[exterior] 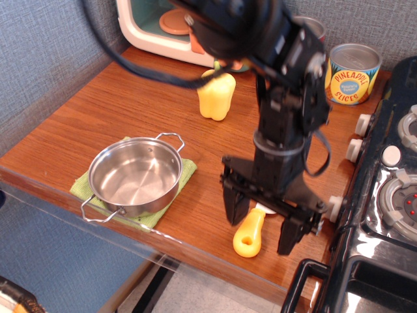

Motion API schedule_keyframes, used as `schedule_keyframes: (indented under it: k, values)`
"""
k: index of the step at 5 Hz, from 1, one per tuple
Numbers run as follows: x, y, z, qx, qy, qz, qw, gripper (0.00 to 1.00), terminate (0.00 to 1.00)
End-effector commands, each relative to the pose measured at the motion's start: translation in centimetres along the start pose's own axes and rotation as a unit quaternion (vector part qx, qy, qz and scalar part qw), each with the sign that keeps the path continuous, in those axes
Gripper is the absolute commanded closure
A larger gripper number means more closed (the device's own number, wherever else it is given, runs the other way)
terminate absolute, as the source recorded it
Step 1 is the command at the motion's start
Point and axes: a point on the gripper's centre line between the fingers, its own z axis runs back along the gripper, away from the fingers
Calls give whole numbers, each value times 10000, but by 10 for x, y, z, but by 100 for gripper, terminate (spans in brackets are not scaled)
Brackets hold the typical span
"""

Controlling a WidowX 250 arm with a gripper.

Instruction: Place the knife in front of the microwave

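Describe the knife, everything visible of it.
The knife lies flat on the wooden counter near its front edge. Only the chunky yellow plastic handle, with a hole at its end, and a sliver of white blade show; the rest is hidden behind the open end effector, whose fingers straddle it. Contact can't be judged.

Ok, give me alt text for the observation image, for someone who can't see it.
A black robot gripper hangs open above a small toy knife with a yellow handle near the front edge of a wooden counter. Left of it a steel pot sits on a green cloth; behind stand a yellow bell pepper and a cream-and-teal toy microwave.
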Motion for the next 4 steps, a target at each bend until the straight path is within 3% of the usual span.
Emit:
schedule_keyframes:
  k: [1, 2, 4]
  values:
    - [3, -2, -28, -12, 208, 323, 9993, 0, 0]
    - [0, -4, -36, 6, 171, 294, 9994, 100, 0]
    - [-2, -7, -31, 78, 162, 43, 9998, 100, 0]
